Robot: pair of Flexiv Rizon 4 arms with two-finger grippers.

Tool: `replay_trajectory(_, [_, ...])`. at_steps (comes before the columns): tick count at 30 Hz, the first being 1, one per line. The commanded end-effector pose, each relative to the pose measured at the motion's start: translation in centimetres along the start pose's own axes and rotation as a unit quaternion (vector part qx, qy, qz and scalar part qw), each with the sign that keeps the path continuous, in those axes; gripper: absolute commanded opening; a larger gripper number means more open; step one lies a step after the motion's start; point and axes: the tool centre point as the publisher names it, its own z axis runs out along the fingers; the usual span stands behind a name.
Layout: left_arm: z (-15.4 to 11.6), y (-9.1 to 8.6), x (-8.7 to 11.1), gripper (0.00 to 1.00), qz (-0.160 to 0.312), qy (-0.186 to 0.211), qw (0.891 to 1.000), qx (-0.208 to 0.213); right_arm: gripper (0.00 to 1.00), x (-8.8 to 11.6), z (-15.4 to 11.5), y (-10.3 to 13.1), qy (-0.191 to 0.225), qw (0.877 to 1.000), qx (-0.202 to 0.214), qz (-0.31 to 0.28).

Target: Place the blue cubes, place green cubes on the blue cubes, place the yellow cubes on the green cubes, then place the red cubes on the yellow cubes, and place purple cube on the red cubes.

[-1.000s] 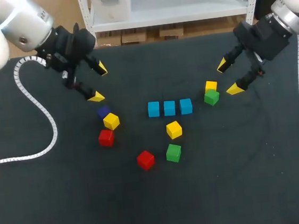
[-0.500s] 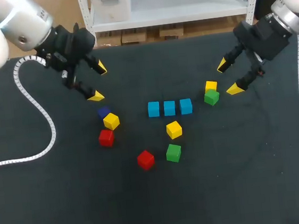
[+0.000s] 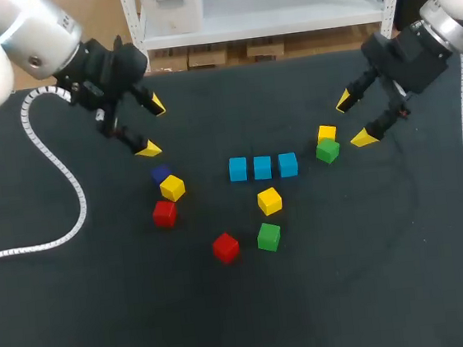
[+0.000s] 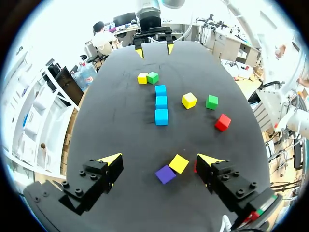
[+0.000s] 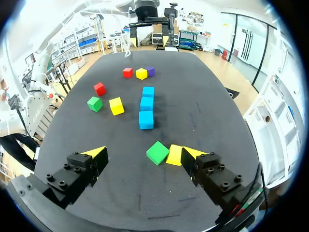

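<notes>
My left gripper (image 3: 153, 129) and right gripper (image 3: 354, 119) hang spread wide and empty. The blue cubes (image 3: 262, 168) sit in a row. A green cube (image 3: 327, 150) touches a yellow cube (image 3: 327, 134) beside my right gripper. It looks light and rigid, so I'd pinch two free flat faces.

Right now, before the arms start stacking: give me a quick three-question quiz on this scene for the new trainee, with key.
1. How many blue cubes form the straight row?
2. True or false: the left gripper is shut on the purple cube.
3. Which colour of cube sits right beside the green cube nearest the right gripper? A red, B yellow, C purple.
Key: 1. three. 2. false, it is open and empty. 3. B, a yellow cube.
</notes>
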Motion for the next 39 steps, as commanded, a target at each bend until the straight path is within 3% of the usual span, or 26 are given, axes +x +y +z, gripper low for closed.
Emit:
replay_trajectory(1, [0.0,0.1,0.1,1.0,0.001,-0.001,1.0,0.0,1.0,0.0,0.0,0.0,-0.001,1.0,0.0,0.0])
replay_trajectory(14, [0.0,0.1,0.1,1.0,0.001,-0.001,1.0,0.0,1.0,0.0,0.0,0.0,-0.001,1.0,0.0,0.0])
replay_trajectory(28, [0.0,0.1,0.1,1.0,0.001,-0.001,1.0,0.0,1.0,-1.7,1.2,-0.2,0.002,0.996,0.005,-0.089])
replay_trajectory(33, [0.0,0.1,0.1,1.0,0.001,-0.001,1.0,0.0,1.0,-1.1,1.4,-0.5,0.018,0.989,-0.017,-0.147])
replay_trajectory(39, [0.0,0.1,0.1,1.0,0.001,-0.001,1.0,0.0,1.0,-0.6,1.4,-0.8,0.044,0.972,-0.066,-0.223])
